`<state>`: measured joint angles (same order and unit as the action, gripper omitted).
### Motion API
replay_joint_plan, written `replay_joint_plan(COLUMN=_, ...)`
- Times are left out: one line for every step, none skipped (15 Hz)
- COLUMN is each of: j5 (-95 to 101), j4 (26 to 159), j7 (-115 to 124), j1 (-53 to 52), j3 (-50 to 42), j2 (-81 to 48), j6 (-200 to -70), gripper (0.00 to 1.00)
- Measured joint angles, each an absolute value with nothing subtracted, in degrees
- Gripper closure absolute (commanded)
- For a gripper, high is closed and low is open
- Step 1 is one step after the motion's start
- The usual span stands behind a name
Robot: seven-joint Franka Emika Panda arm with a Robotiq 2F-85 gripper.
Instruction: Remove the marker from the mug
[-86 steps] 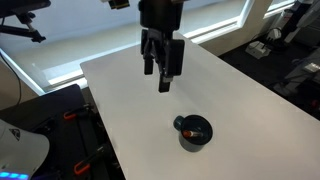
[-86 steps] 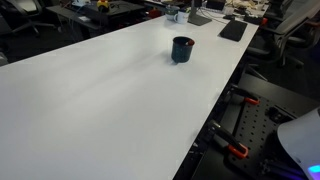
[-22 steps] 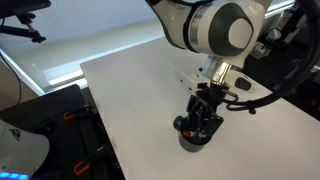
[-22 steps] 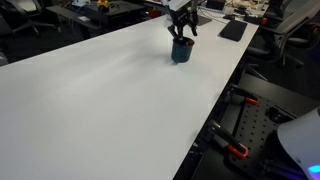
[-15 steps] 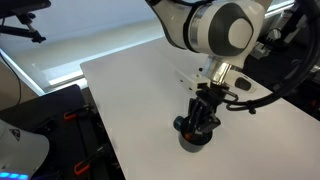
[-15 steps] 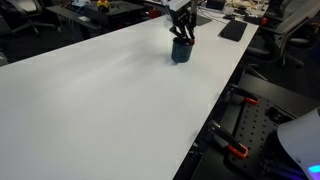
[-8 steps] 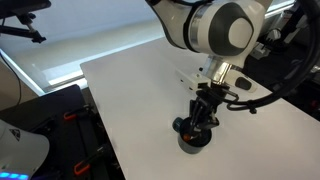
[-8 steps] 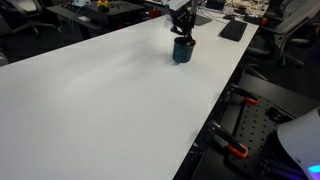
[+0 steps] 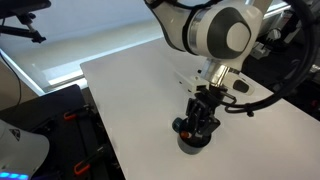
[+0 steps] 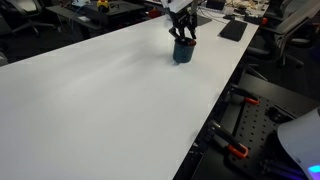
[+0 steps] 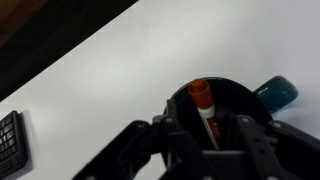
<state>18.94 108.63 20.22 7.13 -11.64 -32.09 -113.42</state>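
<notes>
Gripper: your gripper reaches down into the mug, with its fingers parted on either side of the marker.
Contact: you cannot tell whether a finger touches it.
Marker: stands in the mug, red end up.
Mug: on the table, at its far end in an exterior view; handle points right in the wrist view.

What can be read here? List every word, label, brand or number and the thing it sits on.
No text is readable in any view.
The marker: light body under the red cap, any print too blurred to read.
The mug: plain dark, no print shows.
The keyboard-like pad: keys too small to read.
</notes>
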Motion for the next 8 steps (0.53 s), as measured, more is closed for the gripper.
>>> replay_joint_plan(j5=18.94, j4=108.63, j7=20.22, j1=7.13, j3=-11.64, j2=-32.23, j6=-113.42, gripper=0.13)
replay_joint_plan(j5=18.94, j4=108.63, j7=20.22, j1=7.13, j3=-11.64, j2=-32.36, j6=-113.42, gripper=0.07)
replay_joint_plan(j5=18.94, j4=108.63, j7=20.22, j1=7.13, j3=-11.64, j2=-32.49, j6=-113.42, gripper=0.04)
replay_joint_plan(j5=18.97, j4=108.63, j7=20.22, j1=7.13, j3=-11.64, j2=-32.62, j6=-113.42, gripper=0.13)
replay_joint_plan(j5=18.99, j4=108.63, j7=20.22, j1=7.13, j3=-11.67, j2=-32.70, j6=-113.42, gripper=0.15)
replay_joint_plan(j5=18.99, j4=108.63, j7=20.22, j1=7.13, j3=-11.70, j2=-32.70, j6=-113.42, gripper=0.16)
replay_joint_plan(j5=18.99, j4=108.63, j7=20.22, j1=7.13, j3=-11.70, j2=-32.71, j6=-113.42, gripper=0.16)
replay_joint_plan(j5=18.99, j4=108.63, j7=20.22, j1=7.13, j3=-11.70, j2=-32.71, j6=-113.42, gripper=0.15)
